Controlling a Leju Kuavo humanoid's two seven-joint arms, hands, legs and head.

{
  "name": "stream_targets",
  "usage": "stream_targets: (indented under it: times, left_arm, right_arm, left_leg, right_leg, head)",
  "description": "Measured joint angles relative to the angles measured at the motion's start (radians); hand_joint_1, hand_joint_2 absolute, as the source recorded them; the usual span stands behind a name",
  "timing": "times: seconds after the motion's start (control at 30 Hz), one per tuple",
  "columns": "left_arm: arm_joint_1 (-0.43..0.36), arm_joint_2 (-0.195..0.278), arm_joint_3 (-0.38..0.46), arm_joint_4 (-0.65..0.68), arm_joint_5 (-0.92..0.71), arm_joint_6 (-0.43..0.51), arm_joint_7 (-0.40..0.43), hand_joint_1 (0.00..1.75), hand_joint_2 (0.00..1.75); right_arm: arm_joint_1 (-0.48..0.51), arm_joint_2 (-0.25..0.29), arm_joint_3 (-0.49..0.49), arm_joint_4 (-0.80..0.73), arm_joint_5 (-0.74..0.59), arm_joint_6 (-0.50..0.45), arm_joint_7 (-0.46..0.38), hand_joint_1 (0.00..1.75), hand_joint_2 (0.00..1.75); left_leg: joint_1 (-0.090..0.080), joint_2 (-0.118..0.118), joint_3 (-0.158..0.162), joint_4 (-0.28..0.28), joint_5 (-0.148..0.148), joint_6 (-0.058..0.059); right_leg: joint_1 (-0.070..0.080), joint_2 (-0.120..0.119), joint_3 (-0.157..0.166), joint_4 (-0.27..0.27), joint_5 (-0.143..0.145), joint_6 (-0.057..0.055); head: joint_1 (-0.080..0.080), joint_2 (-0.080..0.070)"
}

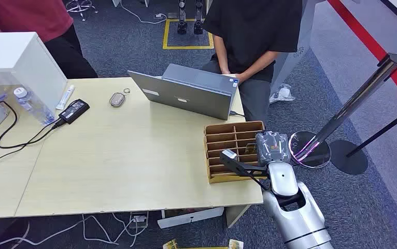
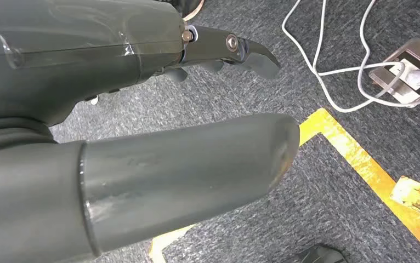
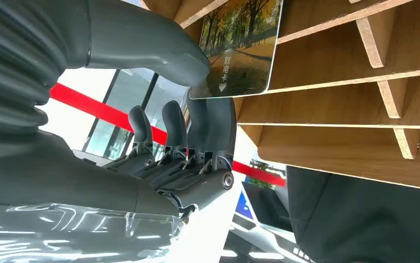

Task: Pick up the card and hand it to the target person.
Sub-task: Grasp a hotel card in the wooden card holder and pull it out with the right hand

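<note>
Right hand [image 1: 272, 147], seen from the head view, at the right end of a wooden slotted rack [image 1: 226, 136] that stands on the near right corner of a pale wooden table [image 1: 124, 155]. The silver forearm rises from below the hand, and the hand's grey ribbed back covers the rack's right edge.

Right wrist view: the thick grey thumb lies on the printed face of the card [image 3: 240, 46] and the dark fingers [image 3: 219, 123] sit against its other side, so the card is pinched between them. The card stands just beyond the fingertips, partly inside a rack compartment, with plywood dividers on its far side from the hand. It is a thin rectangle with rounded corners and a pale border; its face carries a photograph of autumn trees in orange and green along a path, with small light characters and a downward arrow near the gripped end.

Left hand [image 2: 219, 55], left wrist view: hanging over grey carpet, its grey thumb in the foreground and one dark finger extended past the ribbed cover. It is open, not clenched. Beyond the fingertips lie white cables [image 2: 334, 82] leading to a floor socket [image 2: 410, 74], and yellow floor tape [image 2: 361, 159] crosses under the thumb.

Across the table from the right hand, an open grey laptop [image 1: 191, 93] faces a seated person in black [image 1: 253, 36].
</note>
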Motion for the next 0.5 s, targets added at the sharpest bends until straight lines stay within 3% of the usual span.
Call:
stream_targets:
  times: [0.27,0.5]
  left_arm:
    - [0.0,0.0,0.01,0.0,-0.009,0.0,0.0,0.0,0.0]
    - [0.0,0.0,0.018,0.0,-0.018,0.0,0.0,0.0,0.0]
  right_arm:
    - [0.001,0.0,0.0,0.0,-0.003,0.0,0.0,1.17,1.75]
    - [0.002,0.0,0.0,0.001,-0.013,0.0,-0.004,1.33,1.75]
  left_leg:
    - [0.0,0.0,0.0,0.0,0.0,0.0]
    - [0.0,0.0,0.0,0.0,0.0,0.0]
  right_leg:
    - [0.0,0.0,0.0,0.0,0.0,0.0]
    - [0.0,0.0,0.0,0.0,0.0,0.0]
  head:
    - [0.0,0.0]
    - [0.0,0.0]
